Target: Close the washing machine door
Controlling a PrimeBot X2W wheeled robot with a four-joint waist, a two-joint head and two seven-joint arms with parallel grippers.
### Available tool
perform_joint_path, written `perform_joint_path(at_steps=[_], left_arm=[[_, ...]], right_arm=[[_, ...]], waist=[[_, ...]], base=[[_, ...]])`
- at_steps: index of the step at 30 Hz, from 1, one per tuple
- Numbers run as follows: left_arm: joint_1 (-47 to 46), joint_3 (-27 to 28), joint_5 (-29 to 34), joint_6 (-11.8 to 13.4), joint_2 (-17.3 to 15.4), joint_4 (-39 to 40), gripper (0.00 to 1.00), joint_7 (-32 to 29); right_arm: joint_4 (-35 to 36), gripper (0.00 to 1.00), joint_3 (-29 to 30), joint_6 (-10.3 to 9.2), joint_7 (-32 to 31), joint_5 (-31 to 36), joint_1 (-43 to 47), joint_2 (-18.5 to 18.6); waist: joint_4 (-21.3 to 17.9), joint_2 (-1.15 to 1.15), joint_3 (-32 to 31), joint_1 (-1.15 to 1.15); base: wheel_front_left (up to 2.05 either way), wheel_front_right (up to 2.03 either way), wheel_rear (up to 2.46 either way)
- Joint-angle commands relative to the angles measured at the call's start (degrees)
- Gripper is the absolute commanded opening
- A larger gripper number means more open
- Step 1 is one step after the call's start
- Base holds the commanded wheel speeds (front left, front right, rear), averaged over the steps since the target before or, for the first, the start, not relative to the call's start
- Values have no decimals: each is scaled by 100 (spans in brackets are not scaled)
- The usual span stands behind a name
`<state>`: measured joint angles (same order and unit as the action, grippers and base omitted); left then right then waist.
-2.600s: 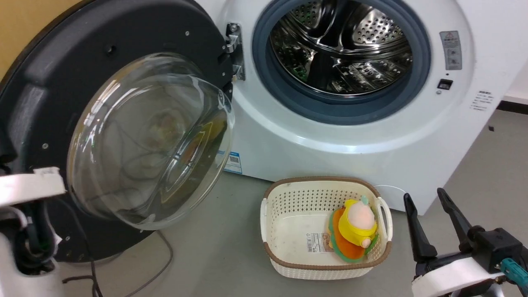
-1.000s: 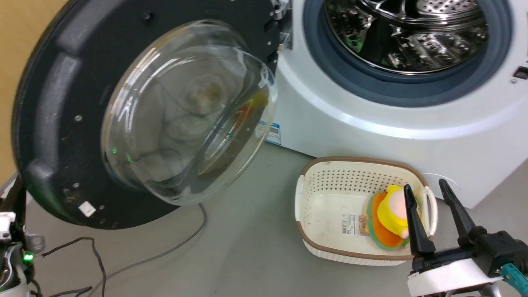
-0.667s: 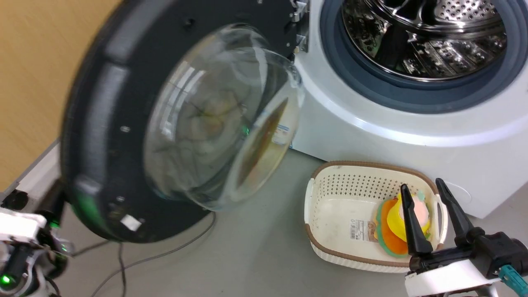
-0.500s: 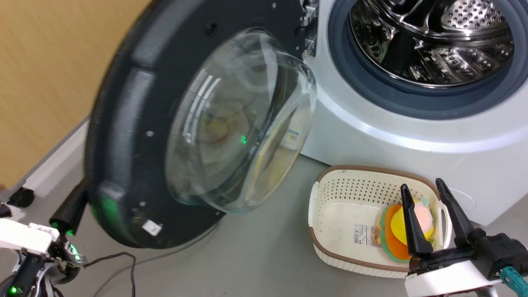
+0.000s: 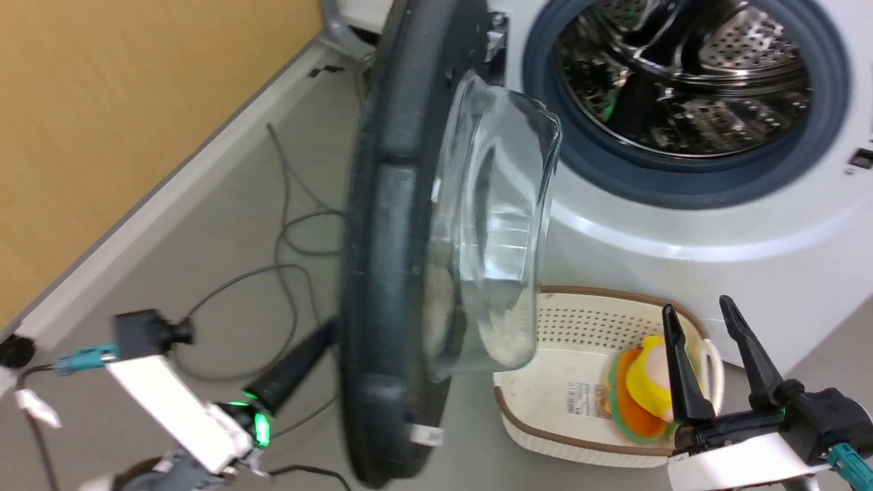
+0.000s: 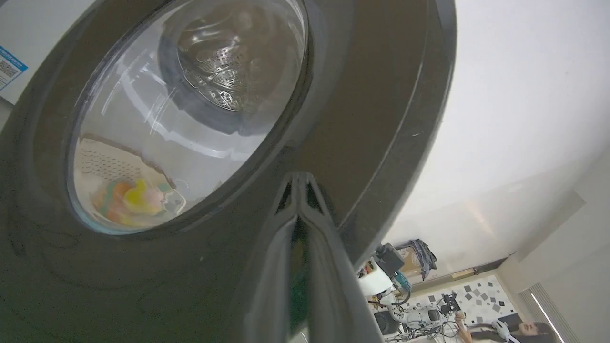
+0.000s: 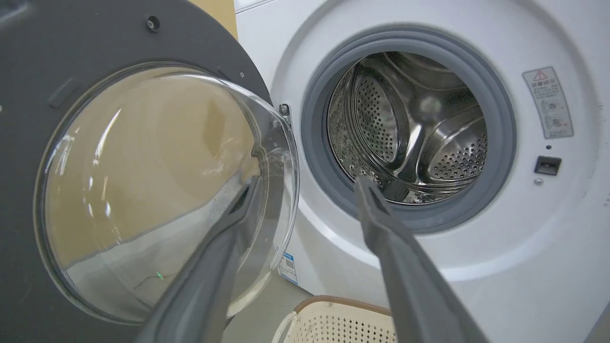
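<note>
The washing machine door [image 5: 382, 225] stands half swung, edge-on in the head view, its glass bowl [image 5: 494, 225] bulging toward the white washing machine [image 5: 682, 239] and its open steel drum [image 5: 682, 82]. My left gripper [image 5: 329, 327] is behind the door at the lower left. In the left wrist view it [image 6: 298, 175] is shut, tips pressed on the black rim of the door [image 6: 362, 119]. My right gripper [image 5: 696, 307] is open and empty at the lower right, over the basket. Its wrist view looks past the gripper [image 7: 309, 180] at the door [image 7: 28, 143] and drum [image 7: 414, 124].
A cream perforated basket [image 5: 600, 294] with a yellow and orange toy [image 5: 638, 389] sits on the floor before the machine, under the door's swing. Dark cables [image 5: 286, 252] trail over the grey floor by the yellow wall [image 5: 102, 102]. A person [image 6: 524, 328] shows far off.
The door has swung from wide open to about halfway toward the machine. My left gripper has followed behind it, pushing on its outer face. The head camera has shifted; the right gripper has moved a little sideways.
</note>
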<state>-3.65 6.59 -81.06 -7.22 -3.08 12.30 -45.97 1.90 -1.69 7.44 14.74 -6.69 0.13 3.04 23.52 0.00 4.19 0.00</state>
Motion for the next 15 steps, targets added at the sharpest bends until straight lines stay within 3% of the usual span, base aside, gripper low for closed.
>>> perform_joint_path(at_steps=[1, 9, 15], left_arm=[[90, -137, 43, -26, 10, 57, 0, 19], [90, -1199, 238, -26, 14, 99, 0, 455], [-91, -1934, 421, -26, 17, -235, 0, 1148]], right_arm=[[-13, 100, -8, 5, 26, -39, 14, -16], [-24, 100, 36, 5, 26, -98, 37, -16], [-32, 100, 96, 5, 26, -148, 66, -16]], waist=[[-139, 0, -55, 0], [-754, 0, -98, 0], [-1152, 0, -63, 0]], base=[[0, 0, 0], [0, 0, 0], [0, 0, 0]])
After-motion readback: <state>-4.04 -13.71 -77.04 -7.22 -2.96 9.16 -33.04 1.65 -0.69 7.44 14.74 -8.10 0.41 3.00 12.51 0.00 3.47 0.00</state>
